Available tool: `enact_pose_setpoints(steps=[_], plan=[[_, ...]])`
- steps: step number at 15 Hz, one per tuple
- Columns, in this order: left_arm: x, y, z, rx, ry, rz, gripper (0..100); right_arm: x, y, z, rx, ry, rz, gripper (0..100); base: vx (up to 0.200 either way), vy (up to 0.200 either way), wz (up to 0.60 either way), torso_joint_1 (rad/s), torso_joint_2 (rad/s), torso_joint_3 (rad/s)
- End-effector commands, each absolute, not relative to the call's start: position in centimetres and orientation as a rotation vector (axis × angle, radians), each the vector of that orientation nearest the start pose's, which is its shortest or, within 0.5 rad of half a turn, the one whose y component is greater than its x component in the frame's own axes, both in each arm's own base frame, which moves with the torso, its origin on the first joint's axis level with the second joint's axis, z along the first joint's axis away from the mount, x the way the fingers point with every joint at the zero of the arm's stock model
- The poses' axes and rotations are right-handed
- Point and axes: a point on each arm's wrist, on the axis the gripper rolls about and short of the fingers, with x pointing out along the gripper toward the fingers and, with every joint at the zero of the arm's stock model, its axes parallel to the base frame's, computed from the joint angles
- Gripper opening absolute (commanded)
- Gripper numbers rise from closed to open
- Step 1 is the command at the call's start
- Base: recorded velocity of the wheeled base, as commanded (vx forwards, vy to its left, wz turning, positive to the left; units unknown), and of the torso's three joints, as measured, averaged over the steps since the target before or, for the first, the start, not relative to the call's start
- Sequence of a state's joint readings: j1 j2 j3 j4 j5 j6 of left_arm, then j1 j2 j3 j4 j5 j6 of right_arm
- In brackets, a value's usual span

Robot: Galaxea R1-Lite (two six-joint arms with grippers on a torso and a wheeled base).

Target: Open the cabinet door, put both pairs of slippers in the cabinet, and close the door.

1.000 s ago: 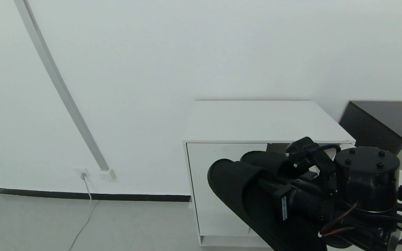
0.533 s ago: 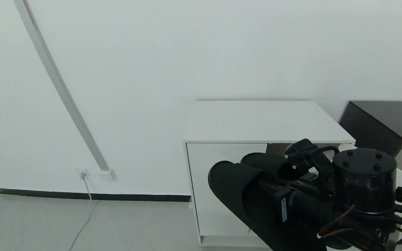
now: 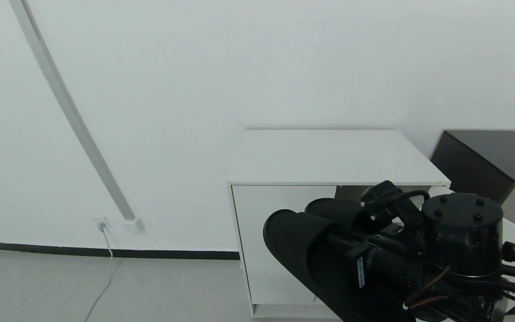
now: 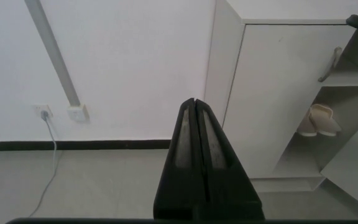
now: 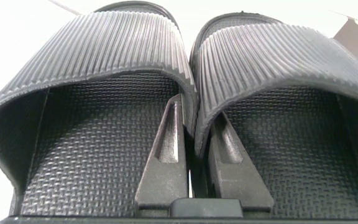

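Wall (image 3: 257, 67), white and plain, takes up most of the head view, and a pale floor (image 3: 38, 290) runs along its foot. Against the wall stands a white cabinet (image 3: 329, 156). A flat panel (image 3: 280, 241) closes the left half of its front, while the left wrist view shows the right half open with shelves inside. Just beside the cabinet, on its right, is a dark table (image 3: 485, 156). A pair of black slippers (image 3: 302, 241) hangs in the air before the cabinet's lower front, the two lying side by side. The right gripper (image 5: 194, 162) holds them: one of its fingers (image 5: 166, 155) sits inside each slipper, and the two adjoining side walls are pinched between them. The left gripper (image 4: 194, 155) hangs in the air to the left of the cabinet, pointing toward the wall, its fingers pressed flat together with nothing between them. A pair of pale slippers (image 4: 319, 120) rests on a shelf in the open half. A grey strip (image 3: 67, 112) slants down the wall to a socket (image 3: 101, 222), and a cable (image 3: 105, 273) trails from it onto the floor.
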State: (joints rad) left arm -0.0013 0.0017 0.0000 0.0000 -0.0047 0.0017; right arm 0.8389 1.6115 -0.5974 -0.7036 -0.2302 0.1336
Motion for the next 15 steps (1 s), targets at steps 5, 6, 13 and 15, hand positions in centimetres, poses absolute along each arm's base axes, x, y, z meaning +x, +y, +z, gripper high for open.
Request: enact_pose_setpoints(steps=[5, 6, 13, 15], plan=[[-2.27, -0.01, 7.55, 0.002, 0.002, -0.006, 0, 18.18, 19.47, 15.74, -0.033, 0.311, 0.582, 0, 0.000, -0.200, 0.00, 0.003, 0.00, -0.001], [-2.27, -0.01, 7.55, 0.002, 0.002, -0.006, 0, 18.19, 19.48, 15.78, -0.032, 0.310, 0.583, 0, 0.000, -0.200, 0.00, 0.002, 0.00, -0.007], [-2.27, -0.01, 7.55, 0.003, 0.002, -0.006, 0, 18.24, 19.55, 15.80, -0.023, 0.293, 0.588, 0, 0.000, -0.200, 0.00, 0.002, 0.00, 0.004], [-2.27, -0.01, 7.55, 0.003, 0.002, -0.006, 0, 18.17, 19.47, 15.34, -0.024, 0.292, 0.588, 0, 0.000, 0.000, 0.00, 0.000, 0.00, 0.000]])
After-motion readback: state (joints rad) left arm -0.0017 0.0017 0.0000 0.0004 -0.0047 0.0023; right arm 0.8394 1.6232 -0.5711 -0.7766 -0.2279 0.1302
